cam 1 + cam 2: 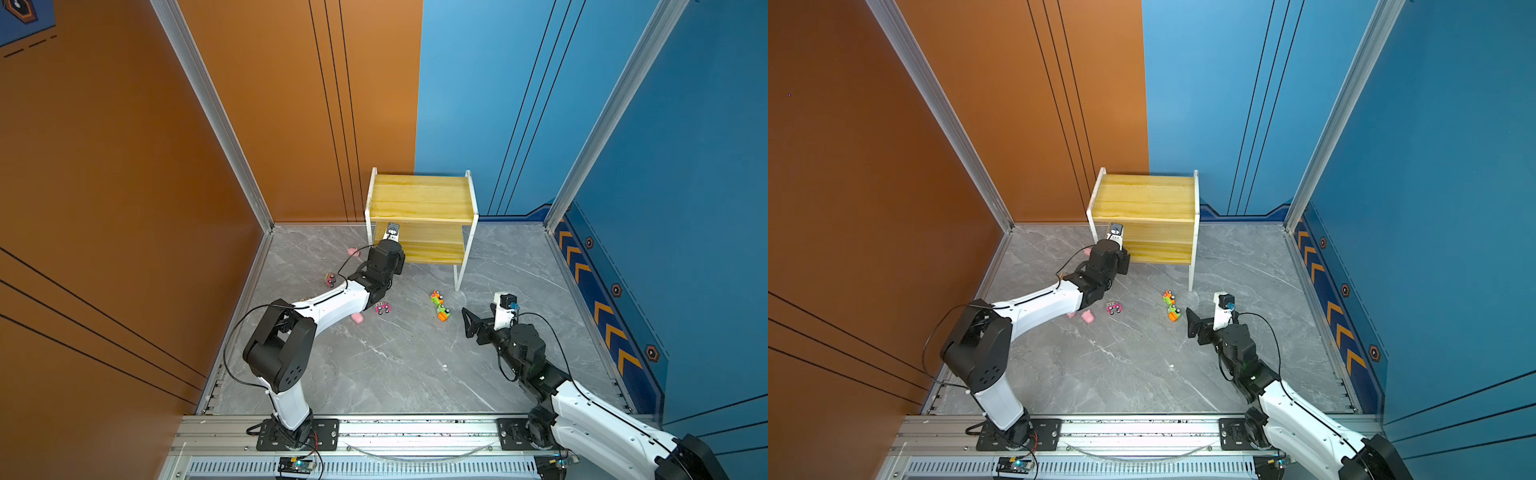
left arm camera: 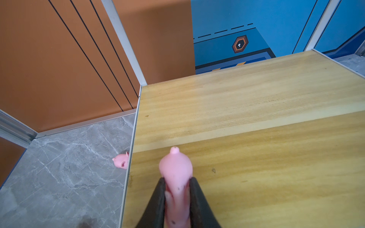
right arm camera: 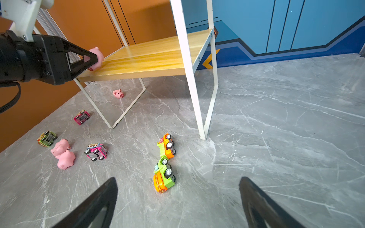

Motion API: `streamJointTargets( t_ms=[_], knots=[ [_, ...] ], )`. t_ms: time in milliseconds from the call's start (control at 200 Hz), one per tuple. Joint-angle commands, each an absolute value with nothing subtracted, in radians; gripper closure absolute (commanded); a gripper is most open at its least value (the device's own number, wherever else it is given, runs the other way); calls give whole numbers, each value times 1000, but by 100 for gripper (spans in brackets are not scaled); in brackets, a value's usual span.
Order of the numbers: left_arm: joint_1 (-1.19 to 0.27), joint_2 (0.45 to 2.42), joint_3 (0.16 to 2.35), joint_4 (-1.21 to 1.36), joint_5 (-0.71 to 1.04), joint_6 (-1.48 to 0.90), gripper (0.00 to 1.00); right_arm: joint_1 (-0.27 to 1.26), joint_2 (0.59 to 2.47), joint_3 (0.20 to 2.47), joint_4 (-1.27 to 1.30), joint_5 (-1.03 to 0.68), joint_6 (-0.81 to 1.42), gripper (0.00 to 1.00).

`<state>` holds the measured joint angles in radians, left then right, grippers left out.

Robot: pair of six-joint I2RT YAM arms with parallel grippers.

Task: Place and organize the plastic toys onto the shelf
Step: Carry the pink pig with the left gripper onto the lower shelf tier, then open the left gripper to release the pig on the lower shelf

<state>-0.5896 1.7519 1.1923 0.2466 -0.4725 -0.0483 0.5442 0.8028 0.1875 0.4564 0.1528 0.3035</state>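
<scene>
The shelf (image 1: 419,199) (image 1: 1144,199) stands at the back of the grey floor. My left gripper (image 2: 176,178) (image 3: 94,59) is shut on a pink pig (image 2: 175,167) (image 3: 97,55) at the left front corner of the lower board (image 3: 148,57). My right gripper (image 3: 177,178) (image 1: 471,322) hangs open over the floor, next to two green-and-orange cars (image 3: 164,177) (image 3: 166,145). On the floor lie two pink cars (image 3: 96,151) (image 3: 82,117), an olive car (image 3: 47,138), two pigs side by side (image 3: 63,154) and one pig (image 3: 118,93) just left of the shelf.
An orange wall (image 1: 124,187) closes the left side and a blue wall (image 1: 685,187) the right. The shelf's thin white legs (image 3: 189,79) stand near the right gripper. A metal rail (image 1: 415,432) runs along the front edge.
</scene>
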Motion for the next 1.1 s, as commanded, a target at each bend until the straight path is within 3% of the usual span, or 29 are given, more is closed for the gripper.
streamJointTargets(
  t_ms=[0,265,651,1091],
  knots=[
    [-579,1773,1229,265,-496,-45,77,547,807,187,476,143,284,4],
    [-577,1793,1244,264,-491,-49,71,547,808,187,477,141,284,3],
    [-598,1737,1236,264,-492,-24,40,546,808,187,476,136,285,4],
    [-643,1669,1186,274,-489,17,35,545,811,187,478,135,285,3]
  ],
)
